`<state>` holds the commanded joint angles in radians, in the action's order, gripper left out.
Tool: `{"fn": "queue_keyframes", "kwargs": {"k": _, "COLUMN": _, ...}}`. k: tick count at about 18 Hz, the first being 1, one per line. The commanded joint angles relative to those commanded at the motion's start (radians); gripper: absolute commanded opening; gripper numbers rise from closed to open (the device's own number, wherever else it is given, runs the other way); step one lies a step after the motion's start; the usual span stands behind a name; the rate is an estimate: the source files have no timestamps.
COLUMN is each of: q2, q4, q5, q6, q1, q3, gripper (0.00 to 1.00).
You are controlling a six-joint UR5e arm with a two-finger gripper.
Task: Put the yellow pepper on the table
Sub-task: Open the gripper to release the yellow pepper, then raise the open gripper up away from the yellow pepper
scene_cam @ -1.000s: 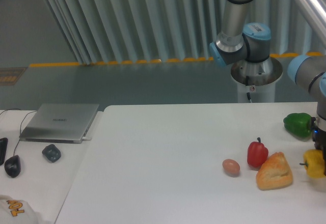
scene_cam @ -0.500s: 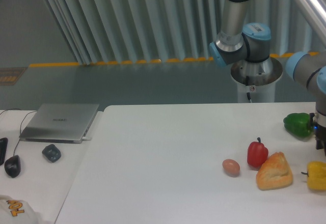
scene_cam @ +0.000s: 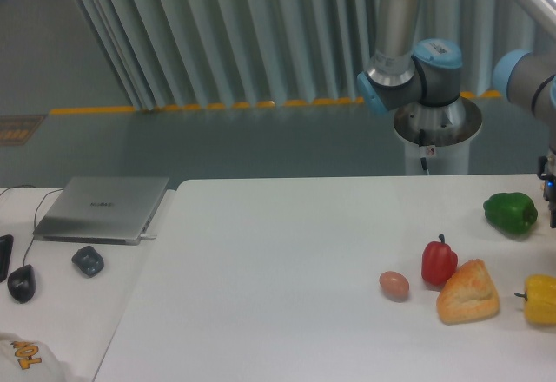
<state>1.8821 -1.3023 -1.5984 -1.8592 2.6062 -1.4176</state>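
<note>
The yellow pepper rests on the white table at the far right, cut by the frame edge, just right of a bread piece. My gripper hangs well above it at the right edge, behind the green pepper. Only a dark sliver of the gripper shows, and nothing is held in it.
On the table lie a green pepper, a red pepper, a bread piece and a brown egg. The smaller desk at left bears a grey laptop, a dark mouse and a small dark object. The arm's base stands behind the table.
The yellow pepper went down from the gripper onto the table and was let go. The gripper has since risen clear of it.
</note>
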Motion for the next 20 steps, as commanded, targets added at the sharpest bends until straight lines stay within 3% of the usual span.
{"fn": "queue_keyframes", "kwargs": {"k": 4, "q2": 0.026, "q4": -0.096, "q5": -0.006, "q6": -0.009, "q1": 0.014, "q3": 0.097, "gripper": 1.00}}
{"fn": "queue_keyframes", "kwargs": {"k": 6, "q2": 0.032, "q4": -0.126, "q5": -0.006, "q6": -0.009, "q1": 0.021, "q3": 0.109, "gripper": 1.00}}
{"fn": "queue_keyframes", "kwargs": {"k": 20, "q2": 0.060, "q4": -0.127, "q5": 0.025, "q6": -0.008, "q1": 0.014, "q3": 0.085, "gripper": 1.00}}
